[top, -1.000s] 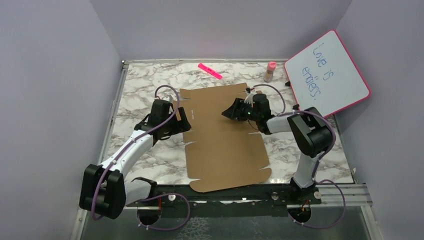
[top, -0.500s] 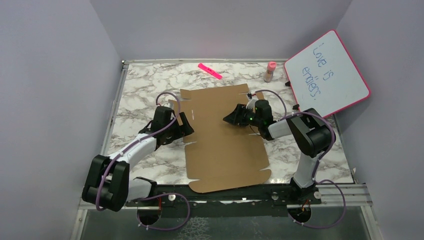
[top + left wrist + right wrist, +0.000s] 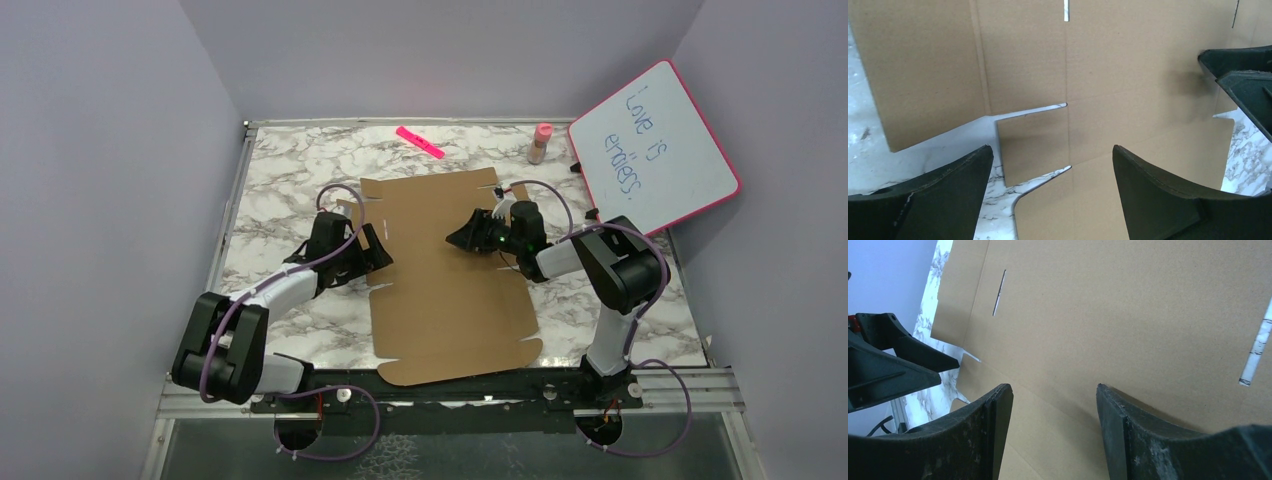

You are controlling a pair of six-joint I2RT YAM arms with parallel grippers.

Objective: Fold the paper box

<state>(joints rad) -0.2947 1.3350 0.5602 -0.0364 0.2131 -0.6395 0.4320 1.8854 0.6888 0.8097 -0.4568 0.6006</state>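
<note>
The paper box (image 3: 445,275) lies flat and unfolded on the marble table, a brown die-cut sheet with slots and side flaps. My left gripper (image 3: 378,252) hovers open at the sheet's left edge; its wrist view shows a small side flap (image 3: 1030,142) between the two black fingers (image 3: 948,195), nothing gripped. My right gripper (image 3: 457,237) sits low over the sheet's upper middle, jaws apart above bare cardboard (image 3: 1128,315), holding nothing. In the right wrist view the left gripper (image 3: 913,357) shows at the far edge.
A pink-framed whiteboard (image 3: 655,148) leans at the back right. A small pink bottle (image 3: 540,143) and a pink marker (image 3: 420,142) lie near the back edge. Purple walls close in the table (image 3: 280,170) on three sides.
The left arm has lowered its gripper at the sheet's left edge. The right gripper shifted slightly toward the front and then held still.
</note>
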